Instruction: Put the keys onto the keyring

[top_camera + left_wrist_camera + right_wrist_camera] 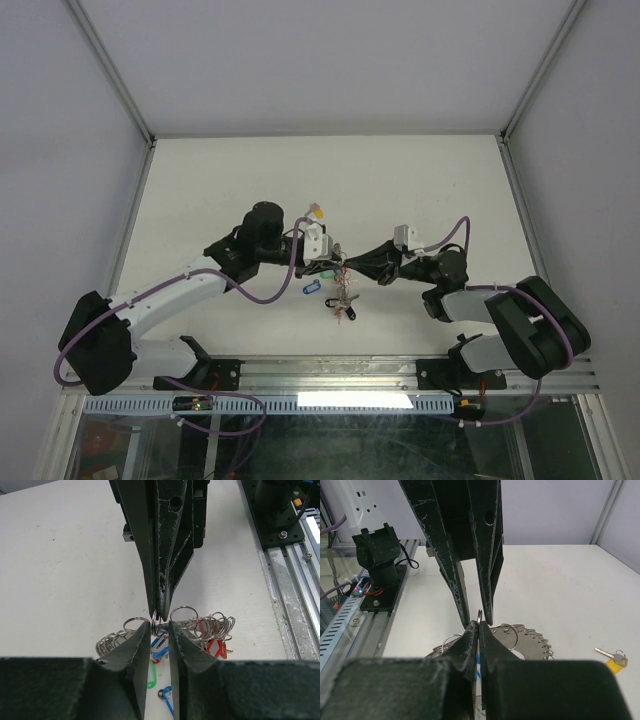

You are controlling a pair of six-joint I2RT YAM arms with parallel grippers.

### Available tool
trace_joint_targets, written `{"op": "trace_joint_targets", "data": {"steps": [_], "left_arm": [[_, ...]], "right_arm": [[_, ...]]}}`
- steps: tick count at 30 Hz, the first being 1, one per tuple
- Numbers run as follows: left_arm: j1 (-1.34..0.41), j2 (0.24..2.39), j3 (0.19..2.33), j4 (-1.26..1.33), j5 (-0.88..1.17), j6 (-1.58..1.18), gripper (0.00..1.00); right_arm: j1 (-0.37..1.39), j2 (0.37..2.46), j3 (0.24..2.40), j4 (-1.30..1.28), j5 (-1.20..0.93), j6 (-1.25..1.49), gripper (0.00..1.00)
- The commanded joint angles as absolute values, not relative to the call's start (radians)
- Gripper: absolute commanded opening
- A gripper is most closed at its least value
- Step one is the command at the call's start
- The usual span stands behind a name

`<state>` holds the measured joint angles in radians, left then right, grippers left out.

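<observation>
While my right hand [478,626] is clenched on a loop of the keyring [345,288], my left hand [160,630] brackets the same loop; whether it grips, I cannot tell. The keyring is held up mid-width above the white counter [420,180], nearer its near edge. A yellow-tagged key [614,658] lies apart, toward the middle. Pale grey panels [320,60] wall the far and side edges.

I can read no words, numbers or brand marks anywhere; the plastic tags [216,648] on the keyring [532,639] show no legible print.
</observation>
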<state>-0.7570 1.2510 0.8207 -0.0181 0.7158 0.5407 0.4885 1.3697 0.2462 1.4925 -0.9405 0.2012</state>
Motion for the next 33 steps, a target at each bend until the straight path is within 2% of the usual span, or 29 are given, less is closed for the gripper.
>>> {"op": "trace_joint_targets", "data": {"steps": [1, 8, 15, 24, 30, 33], "left_arm": [[-0.741, 1.255, 0.878, -0.012, 0.786, 0.575, 0.17], [-0.738, 1.271, 0.917, -0.056, 0.798, 0.589, 0.0], [-0.734, 1.295, 1.027, -0.28, 0.744, 0.681, 0.0], [-0.734, 1.349, 1.216, -0.591, 0.596, 0.802, 0.0], [-0.737, 1.396, 1.324, -0.698, 0.528, 0.82, 0.0], [-0.764, 1.445, 1.393, -0.773, 0.431, 0.833, 0.0]], "right_arm": [[0.484, 1.336, 0.253, 1.64, -0.947, 0.197, 0.0], [0.484, 1.337, 0.251, 1.64, -0.945, 0.193, 0.0], [0.484, 1.33, 0.245, 1.637, -0.93, 0.189, 0.01], [0.481, 1.223, 0.205, 1.502, -0.821, 0.109, 0.3], [0.48, 1.065, 0.194, 1.275, -0.767, 0.009, 0.33], [0.481, 1.011, 0.184, 1.212, -0.731, -0.02, 0.33]]}}
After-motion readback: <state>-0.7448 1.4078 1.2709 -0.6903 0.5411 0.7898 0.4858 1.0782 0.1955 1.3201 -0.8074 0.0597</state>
